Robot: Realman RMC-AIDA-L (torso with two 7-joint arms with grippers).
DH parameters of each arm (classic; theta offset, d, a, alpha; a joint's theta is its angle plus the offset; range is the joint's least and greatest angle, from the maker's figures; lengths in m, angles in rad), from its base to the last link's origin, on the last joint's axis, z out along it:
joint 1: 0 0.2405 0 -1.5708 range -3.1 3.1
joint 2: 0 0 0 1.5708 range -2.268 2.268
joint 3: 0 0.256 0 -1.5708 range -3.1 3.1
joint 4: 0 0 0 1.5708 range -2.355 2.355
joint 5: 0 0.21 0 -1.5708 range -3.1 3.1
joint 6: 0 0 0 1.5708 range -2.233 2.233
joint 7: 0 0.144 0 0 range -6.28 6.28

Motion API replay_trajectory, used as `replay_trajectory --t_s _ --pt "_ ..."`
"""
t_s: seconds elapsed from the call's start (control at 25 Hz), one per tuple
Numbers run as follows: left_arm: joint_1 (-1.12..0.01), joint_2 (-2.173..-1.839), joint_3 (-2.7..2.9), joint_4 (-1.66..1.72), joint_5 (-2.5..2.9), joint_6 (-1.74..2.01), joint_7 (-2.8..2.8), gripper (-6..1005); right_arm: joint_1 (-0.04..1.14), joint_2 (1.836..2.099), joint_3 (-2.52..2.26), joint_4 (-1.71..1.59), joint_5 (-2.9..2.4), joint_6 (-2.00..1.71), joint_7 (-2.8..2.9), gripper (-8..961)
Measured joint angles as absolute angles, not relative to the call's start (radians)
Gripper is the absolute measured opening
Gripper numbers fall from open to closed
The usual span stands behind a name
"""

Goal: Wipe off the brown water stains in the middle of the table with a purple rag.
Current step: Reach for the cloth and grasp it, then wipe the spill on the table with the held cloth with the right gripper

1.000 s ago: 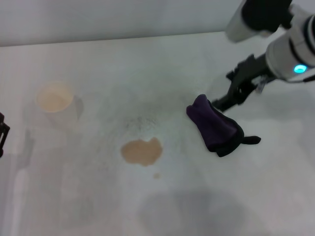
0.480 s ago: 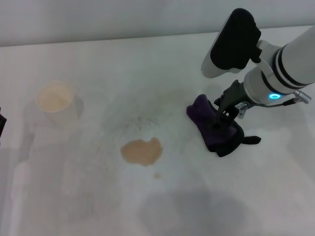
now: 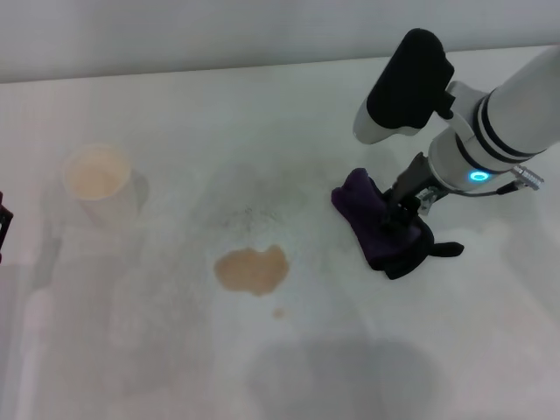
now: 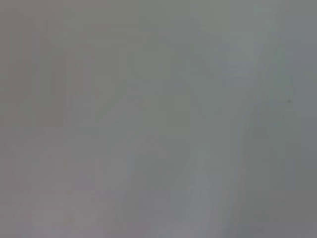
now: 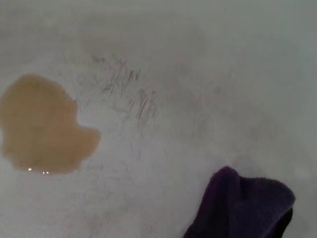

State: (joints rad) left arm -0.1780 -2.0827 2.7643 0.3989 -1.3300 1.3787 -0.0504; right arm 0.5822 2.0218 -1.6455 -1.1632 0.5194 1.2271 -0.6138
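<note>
The broad matte white table (image 3: 175, 114), faintly smudged with grey, fills the head view, and near its middle lie scratchy grey scuff marks (image 5: 130, 91) just beyond the spill. The right arm (image 3: 516, 105), white with black bands and a glowing blue ring, reaches in from the right side and angles down toward the cloth; its black gripper (image 3: 398, 214) is pressed down onto the top of the cloth, but whether its fingers are spread or closed on the fabric cannot be made out. The small bunched dark purple rag (image 3: 378, 226), edged in black with a short black tail pointing right, lies on the table right of centre, well apart from the spill; in the right wrist view only one rounded purple fold shows at the frame edge. The brown water stains (image 3: 252, 269), a flat tan blot with a wavy outline and one tiny dot of the same colour just nearer the robot, sit near the middle of the table, unwiped. A pale cup with a tan inside (image 3: 98, 179) stands at the left. The left gripper (image 3: 3, 229) shows only as a dark sliver at the far left edge, and its state cannot be judged.
</note>
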Motion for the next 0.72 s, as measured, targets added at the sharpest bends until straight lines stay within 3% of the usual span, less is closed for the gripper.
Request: replay_trajectory --t_s 0.36,0.56,0.72 --pt "-0.178 -2.083 2.759 0.399 -1.330 1.379 -0.051 893 0.588 2.017 -1.654 -1.158 0.511 1.222 -0.626 363" --pt "-0.178 -2.082 2.758 0.396 -1.330 1.381 -0.051 893 0.567 2.017 -1.651 -1.258 0.539 1.289 -0.690 127" --pt "-0.177 -2.082 2.757 0.396 -1.330 1.382 -0.051 893 0.537 2.018 -1.658 -1.388 0.624 1.398 -0.786 87"
